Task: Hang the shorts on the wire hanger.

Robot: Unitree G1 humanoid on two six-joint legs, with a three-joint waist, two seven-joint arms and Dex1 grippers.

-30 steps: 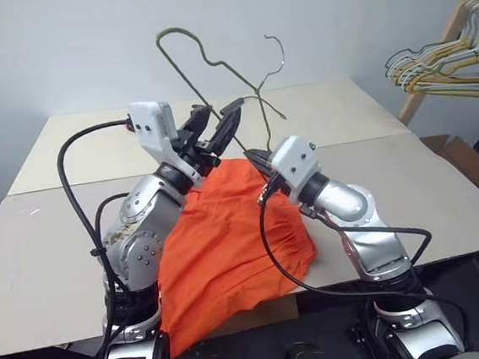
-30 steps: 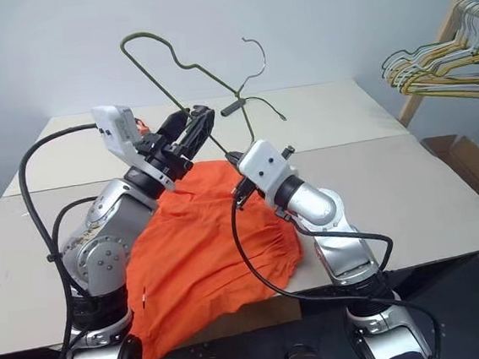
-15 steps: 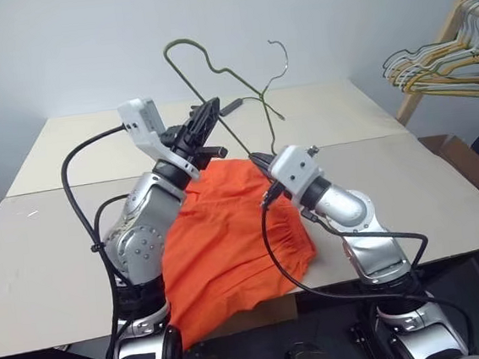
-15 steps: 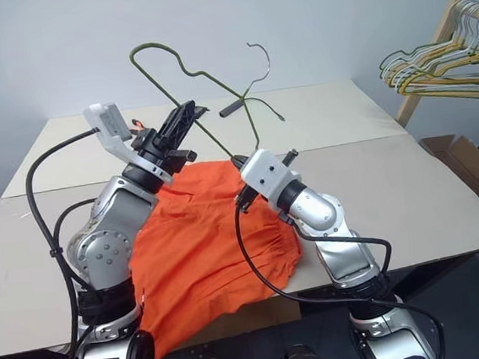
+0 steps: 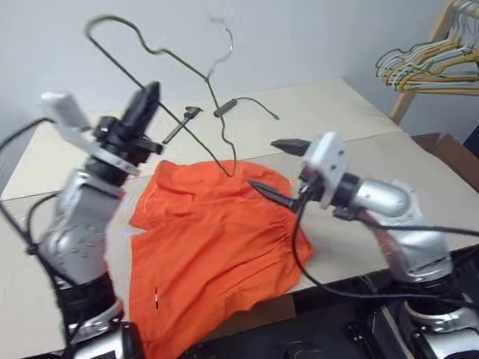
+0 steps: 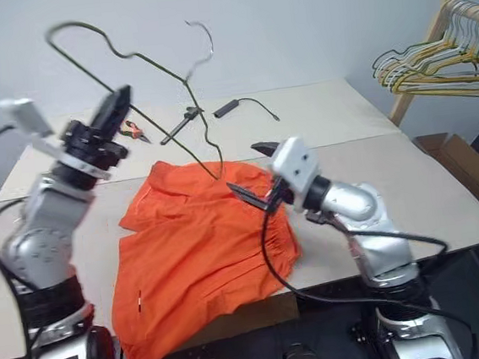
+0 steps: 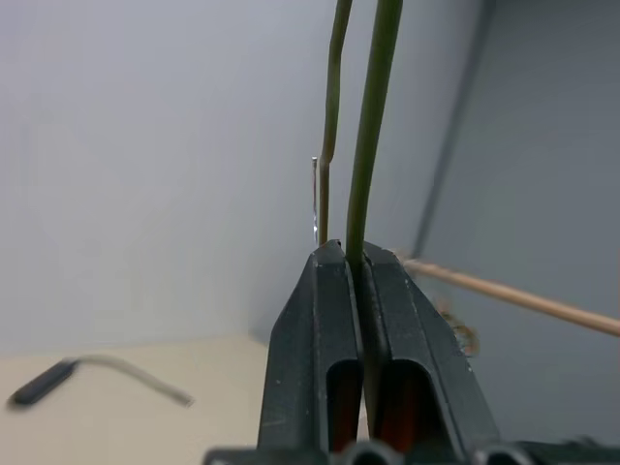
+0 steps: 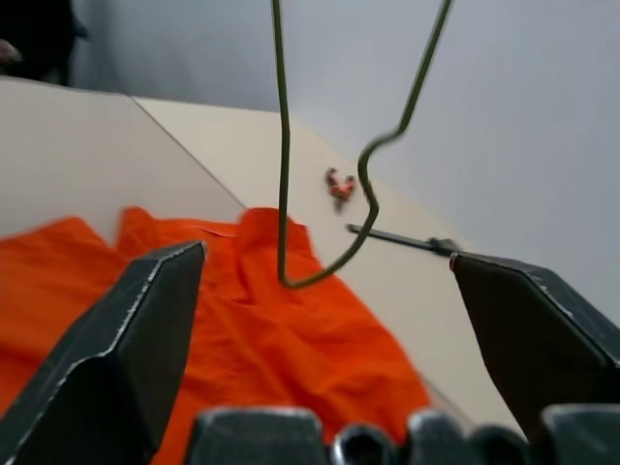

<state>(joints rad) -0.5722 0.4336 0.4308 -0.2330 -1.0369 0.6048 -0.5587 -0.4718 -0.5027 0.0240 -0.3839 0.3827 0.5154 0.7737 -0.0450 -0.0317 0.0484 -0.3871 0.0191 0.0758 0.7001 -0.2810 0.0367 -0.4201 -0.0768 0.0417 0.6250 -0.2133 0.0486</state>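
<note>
The wire hanger [image 6: 203, 124] is thin and olive-grey, and it is held up in the air at the left. My left gripper [image 5: 150, 91] is shut on one of its wires, seen close in the left wrist view [image 7: 354, 254]. The hanger's lowest bend [image 8: 291, 281] hangs just over the far edge of the shorts [image 5: 220, 241]. These lie spread on the table, bright orange, with one end drooping over the front edge. My right gripper [image 5: 274, 168] stands open over the right side of the shorts, with nothing between its fingers and a short way from the hanger.
The tan table [image 5: 369, 116] carries a black cable [image 5: 226, 106], a dark tool [image 5: 179, 122] and an orange-handled tool [image 6: 135, 130] at the back. A wooden rack of bunched hangers [image 5: 432, 63] and a cardboard box [image 5: 467, 166] stand at the right.
My left gripper shut on the hanger, then swung it left and up. My right gripper opened, letting go of the hanger's lower end, and drew back to the right. The view shifted too.
</note>
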